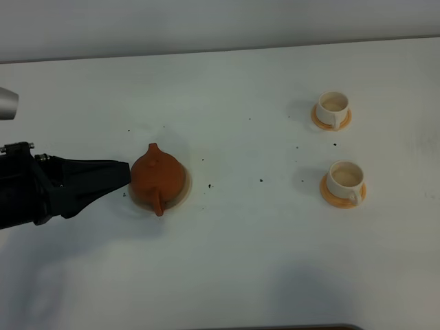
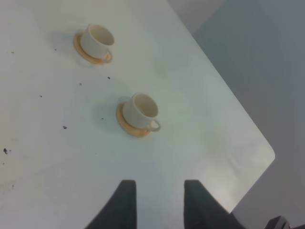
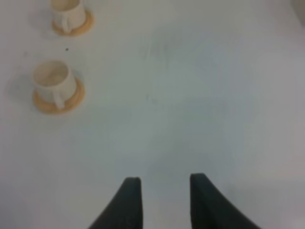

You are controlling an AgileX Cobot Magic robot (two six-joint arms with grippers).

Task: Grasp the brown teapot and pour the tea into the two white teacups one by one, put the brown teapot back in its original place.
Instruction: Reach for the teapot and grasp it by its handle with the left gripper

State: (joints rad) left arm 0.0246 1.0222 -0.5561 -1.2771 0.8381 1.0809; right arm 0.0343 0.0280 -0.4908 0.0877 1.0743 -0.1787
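The brown teapot sits on the pale beige coaster at the left middle of the table, its lid on. My left gripper is just left of the pot, with its tips well above the pot's level. In the left wrist view the gripper is open and empty, and the pot is out of view there. The two white teacups stand on orange saucers at the right, one farther back and one nearer. I see no dark tea in them. My right gripper is open and empty over bare table and is out of the exterior view.
Small dark specks lie scattered on the white table between the pot and the cups. The left wrist view shows the table's corner and edge beyond the cups. The right wrist view shows both cups off to one side.
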